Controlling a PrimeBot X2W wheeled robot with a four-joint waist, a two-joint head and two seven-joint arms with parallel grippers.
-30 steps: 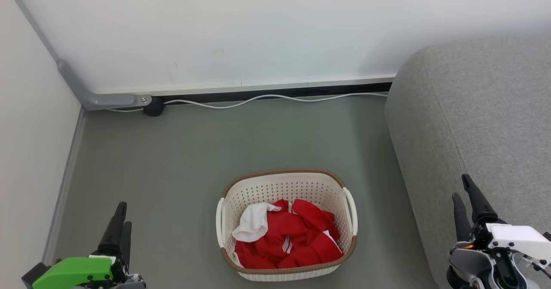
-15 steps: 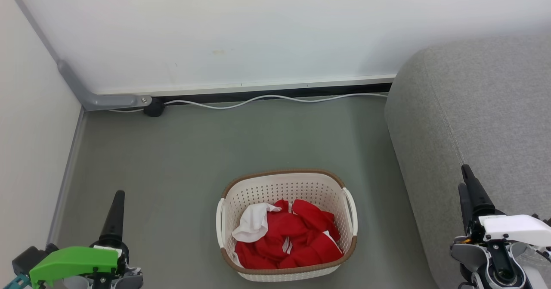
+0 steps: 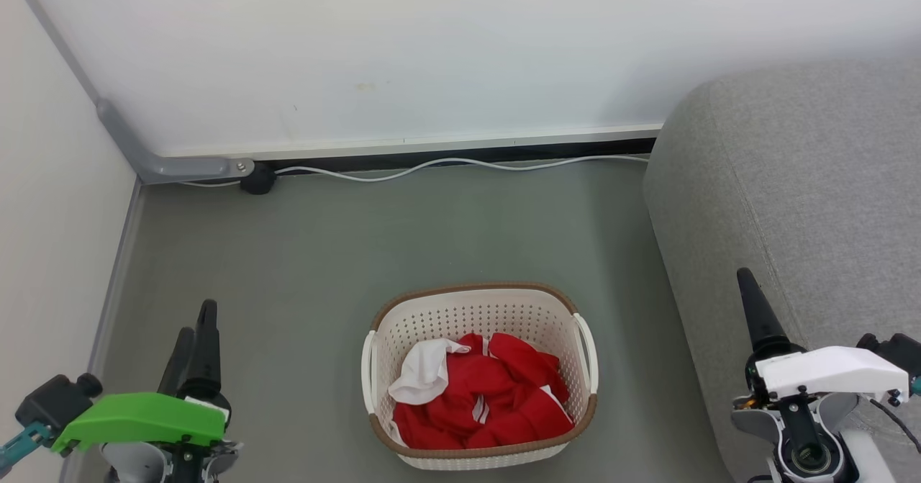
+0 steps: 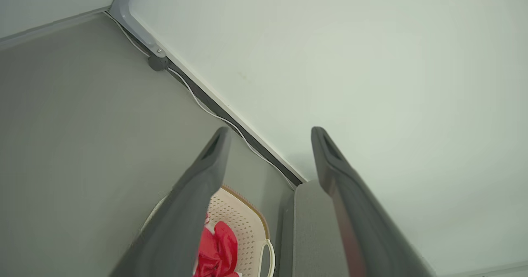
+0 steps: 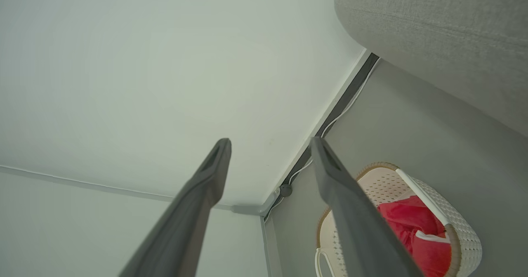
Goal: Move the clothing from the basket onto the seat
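Red clothing (image 3: 482,393) with white panels lies crumpled in the cream basket (image 3: 475,310), which stands on the grey floor in the head view's lower middle. The grey seat (image 3: 799,195) fills the right side, close beside the basket. My left gripper (image 3: 196,328) hovers at the lower left, well left of the basket, open and empty. Its wrist view shows its open fingers (image 4: 198,186), the clothing (image 4: 216,248), the basket (image 4: 247,227) and the seat (image 4: 305,227). My right gripper (image 3: 745,289) is over the seat's front edge, open and empty. Its wrist view shows the clothing (image 5: 416,223) in the basket (image 5: 462,231) beside the seat (image 5: 433,33).
A white wall (image 3: 432,51) runs behind, with a white cable (image 3: 446,165) and a dark plug (image 3: 257,178) along its foot. A second wall (image 3: 50,217) closes the left side. Bare floor (image 3: 324,253) lies between the basket and the walls.
Both grippers have risen a little in the head view and turned about their wrists; the right one also shifted left. The basket and clothing have not moved.
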